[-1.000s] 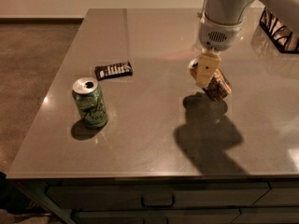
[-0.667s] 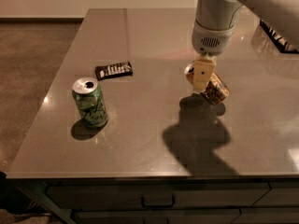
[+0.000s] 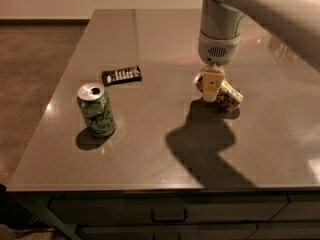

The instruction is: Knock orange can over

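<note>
Orange can (image 3: pixel 230 97): lying on its side, well to the right of the green can (image 3: pixel 96 110); slim metal cylinder with a gold-tan printed skin.
Gripper (image 3: pixel 210 88): cream, under a round grey wrist, at the orange can's left end; whether it is spread or closed does not show.
Green can: upright with a silver top, near the left edge of the table (image 3: pixel 150 154).
Table: smooth, glossy grey; open surface from the green can rightward and to the front edge.
Dark packet (image 3: pixel 121 75): flat rectangle just behind the green can.

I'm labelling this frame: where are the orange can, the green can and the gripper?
orange can (image 3: pixel 231 98): camera view, side wall, right of the gripper.
green can (image 3: pixel 97 115): camera view, printed side.
gripper (image 3: pixel 210 95): camera view, fingertips, in front of the orange can.
</note>
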### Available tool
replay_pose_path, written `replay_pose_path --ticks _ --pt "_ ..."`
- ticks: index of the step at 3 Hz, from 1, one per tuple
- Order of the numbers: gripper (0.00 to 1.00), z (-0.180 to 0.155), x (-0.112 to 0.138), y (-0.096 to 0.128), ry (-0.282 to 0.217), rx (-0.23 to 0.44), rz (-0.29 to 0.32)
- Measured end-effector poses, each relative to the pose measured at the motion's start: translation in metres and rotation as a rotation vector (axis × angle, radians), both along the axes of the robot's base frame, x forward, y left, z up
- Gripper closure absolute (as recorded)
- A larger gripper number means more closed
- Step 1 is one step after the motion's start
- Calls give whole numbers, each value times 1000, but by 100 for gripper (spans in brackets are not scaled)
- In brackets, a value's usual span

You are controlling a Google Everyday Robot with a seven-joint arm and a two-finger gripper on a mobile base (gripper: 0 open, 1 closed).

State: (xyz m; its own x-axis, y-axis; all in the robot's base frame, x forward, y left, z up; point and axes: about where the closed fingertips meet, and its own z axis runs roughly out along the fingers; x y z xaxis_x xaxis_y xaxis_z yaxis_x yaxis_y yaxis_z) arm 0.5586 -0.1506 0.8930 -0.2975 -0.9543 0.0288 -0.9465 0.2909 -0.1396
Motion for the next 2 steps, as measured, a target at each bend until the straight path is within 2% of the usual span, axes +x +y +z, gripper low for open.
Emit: replay_pose_path --ticks 1,2 --pt "0 -8 1 4 22 13 18" --pt "0 -8 1 4 22 13 18"
